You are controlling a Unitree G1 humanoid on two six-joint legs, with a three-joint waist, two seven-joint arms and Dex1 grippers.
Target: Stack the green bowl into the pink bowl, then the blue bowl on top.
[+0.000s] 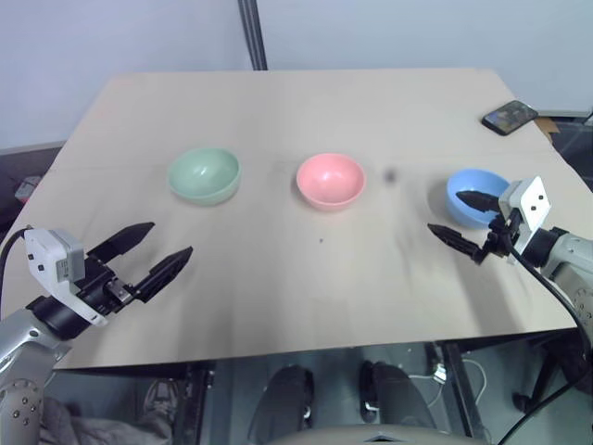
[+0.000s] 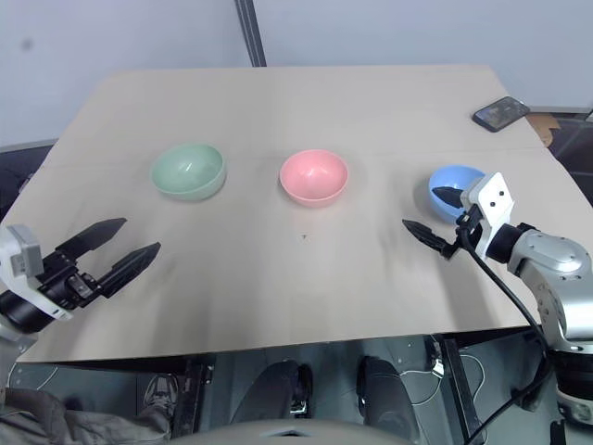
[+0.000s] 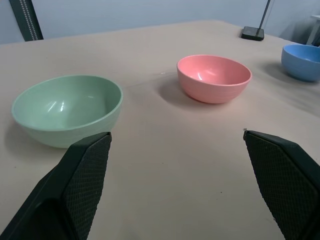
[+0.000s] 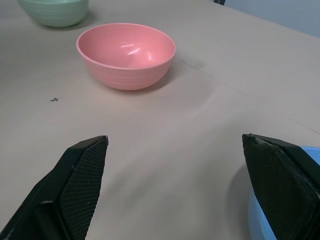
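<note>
Left claw (image 1: 153,256) open, empty, near the surface's (image 1: 278,297) front edge; green bowl (image 1: 204,175) beyond it, apart. Right claw (image 1: 460,219) open, empty, one finger over the blue bowl (image 1: 471,188). Pink bowl (image 1: 330,180) sits between, upright.

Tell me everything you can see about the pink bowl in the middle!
The small round salmon-pink bowl looks like smooth, shiny plastic, with faint rings around its outside. It stands upright and empty on the tan table, in the middle of a row, with the mint-green bowl on one side and the sky-blue bowl on the other. Only the table touches it.
</note>
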